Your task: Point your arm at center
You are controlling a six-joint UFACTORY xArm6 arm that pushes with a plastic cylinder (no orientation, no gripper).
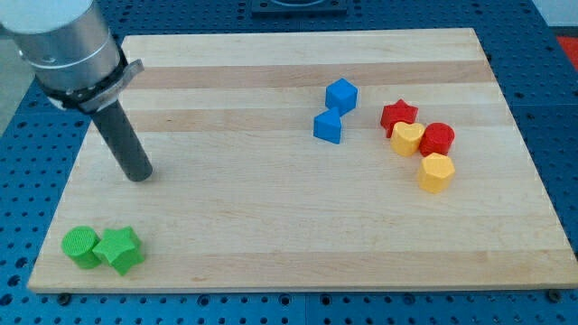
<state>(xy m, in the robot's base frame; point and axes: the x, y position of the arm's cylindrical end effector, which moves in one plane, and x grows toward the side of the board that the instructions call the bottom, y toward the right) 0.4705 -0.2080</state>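
Observation:
My tip point(139, 175) rests on the wooden board point(271, 226) at the view's left, well left of the board's middle. Below it, near the bottom left corner, sit a green cylinder point(80, 246) and a green star block point(120, 249), touching each other. Right of the middle are a blue cube point(341, 94) and a blue wedge-like block point(329, 125). Farther right is a cluster: a red star point(398, 116), a yellow heart point(407, 138), a red cylinder point(437, 138) and a yellow hexagonal block point(436, 171).
The arm's grey wrist point(68, 45) reaches in from the view's top left corner. The board lies on a blue perforated table point(560, 135), which shows around all its edges.

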